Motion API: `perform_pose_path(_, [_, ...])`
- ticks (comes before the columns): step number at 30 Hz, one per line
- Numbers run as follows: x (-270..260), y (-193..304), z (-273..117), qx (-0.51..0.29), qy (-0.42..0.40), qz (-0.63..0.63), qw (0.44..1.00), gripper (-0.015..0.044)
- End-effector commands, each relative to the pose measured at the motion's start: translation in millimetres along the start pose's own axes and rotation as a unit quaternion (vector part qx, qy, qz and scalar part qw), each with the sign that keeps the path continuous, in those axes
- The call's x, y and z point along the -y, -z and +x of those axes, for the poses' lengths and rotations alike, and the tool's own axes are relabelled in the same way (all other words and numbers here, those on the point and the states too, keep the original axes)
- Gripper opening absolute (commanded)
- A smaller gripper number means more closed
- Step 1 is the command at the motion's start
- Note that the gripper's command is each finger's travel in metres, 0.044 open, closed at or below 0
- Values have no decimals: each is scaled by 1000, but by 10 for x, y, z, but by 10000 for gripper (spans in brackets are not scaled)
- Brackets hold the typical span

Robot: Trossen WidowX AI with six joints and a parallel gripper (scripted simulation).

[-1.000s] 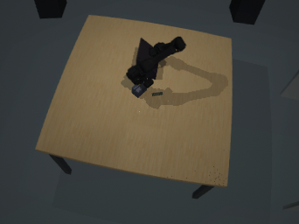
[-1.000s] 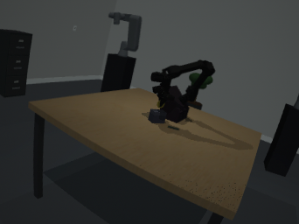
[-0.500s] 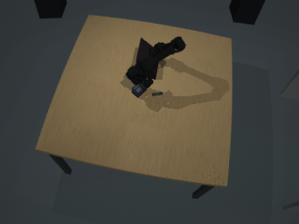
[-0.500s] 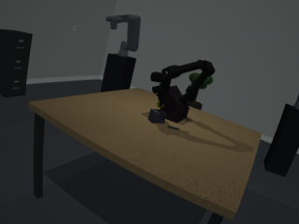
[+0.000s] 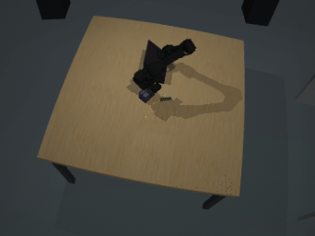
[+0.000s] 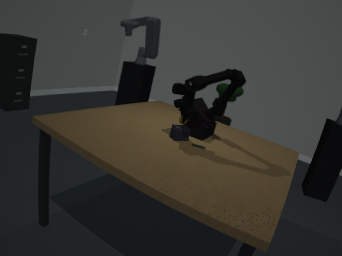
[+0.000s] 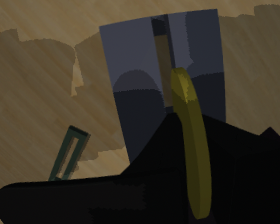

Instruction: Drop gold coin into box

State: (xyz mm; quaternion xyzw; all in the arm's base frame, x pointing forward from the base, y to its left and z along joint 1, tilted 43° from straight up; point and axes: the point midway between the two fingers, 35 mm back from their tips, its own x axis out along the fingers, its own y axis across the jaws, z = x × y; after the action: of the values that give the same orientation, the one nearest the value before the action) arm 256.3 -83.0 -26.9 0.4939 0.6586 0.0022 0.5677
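Note:
The gold coin (image 7: 196, 155) (image 6: 183, 119) is held on edge by my gripper (image 7: 180, 121), which is shut on it. The closed grey box (image 5: 146, 95) (image 6: 179, 132) (image 7: 132, 57) stands below the coin. In the wrist view its lid slot (image 7: 164, 65) runs nearly parallel to the coin, and the coin's far end appears just right of the slot, slightly angled to it. In the exterior view the coin appears a little above the lid; the exact gap is unclear. My fingers hide the slot's near part. The dark-green holder (image 5: 166, 99) (image 6: 198, 146) (image 7: 64, 150) is empty.
The arm (image 5: 177, 54) (image 6: 215, 77) reaches over the wooden table (image 5: 106, 135) (image 6: 125, 152) from behind the box. The holder lies flat beside the box, to its right in the top view and left in the wrist view. The arm's shadow falls across both.

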Motion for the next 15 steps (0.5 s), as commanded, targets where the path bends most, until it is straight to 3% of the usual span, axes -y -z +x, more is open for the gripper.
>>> perform_pose_path(1, [-8, 14, 29, -2, -1, 2, 1000, 0])
perform_pose_path(15, [-6, 6, 91, -2, -2, 2, 1000, 0])
